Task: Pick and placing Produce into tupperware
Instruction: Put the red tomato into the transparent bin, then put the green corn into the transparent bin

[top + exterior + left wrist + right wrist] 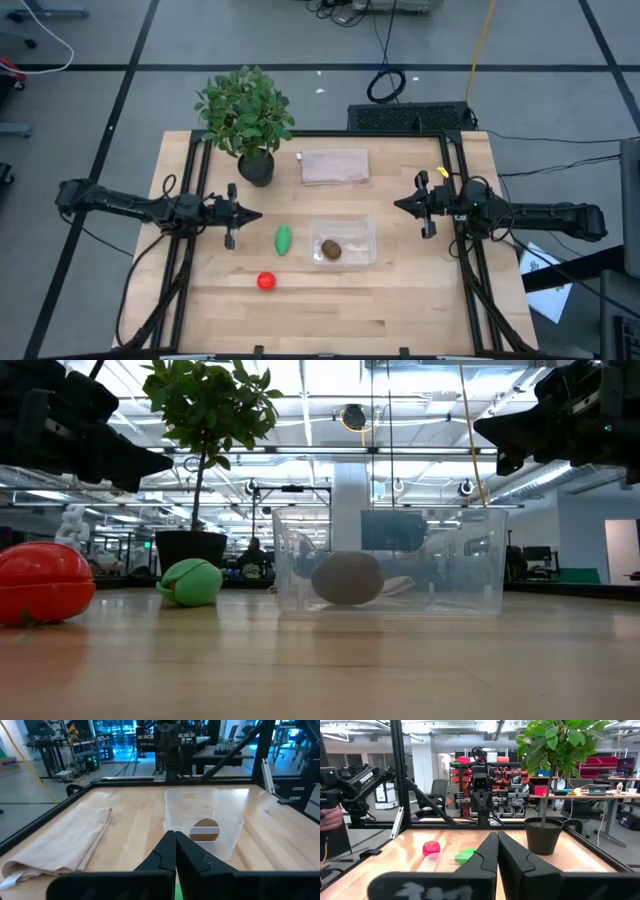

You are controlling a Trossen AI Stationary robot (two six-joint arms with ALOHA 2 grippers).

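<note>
From above, the pale wooden bench (330, 300) carries the clear, round-cornered tupperware (344, 241), with the brown oval kiwi (330, 249) lying inside it. The elongated green piece (284, 239) lies on the wood just beside the container, on its left-arm side, and the round red piece (266, 281) sits apart, nearer the front edge. A leafy potted plant (246, 110) and a flat pinkish cloth stand at the back. The left pincer (251, 213) and right pincer (400, 204) face each other across the bench, both closed and empty.

At bench height, the container's thin glassy walls (390, 560) show the matte kiwi (347, 578) resting on its floor. The glossy red piece (42, 583) looms nearest, ridged around its middle. The green piece (192, 582) lies farther back. Both pincers hang above the bench.

The left wrist view looks past its pressed-together fingers (175, 855) at the tupperware (200, 817) holding the kiwi (205, 830); here the pinkish piece (65, 845) looks soft and creased.

The right wrist view shows its own shut fingers (497, 852), the red piece (431, 848), the green piece (466, 855) and the plant's dark pot (543, 835).
</note>
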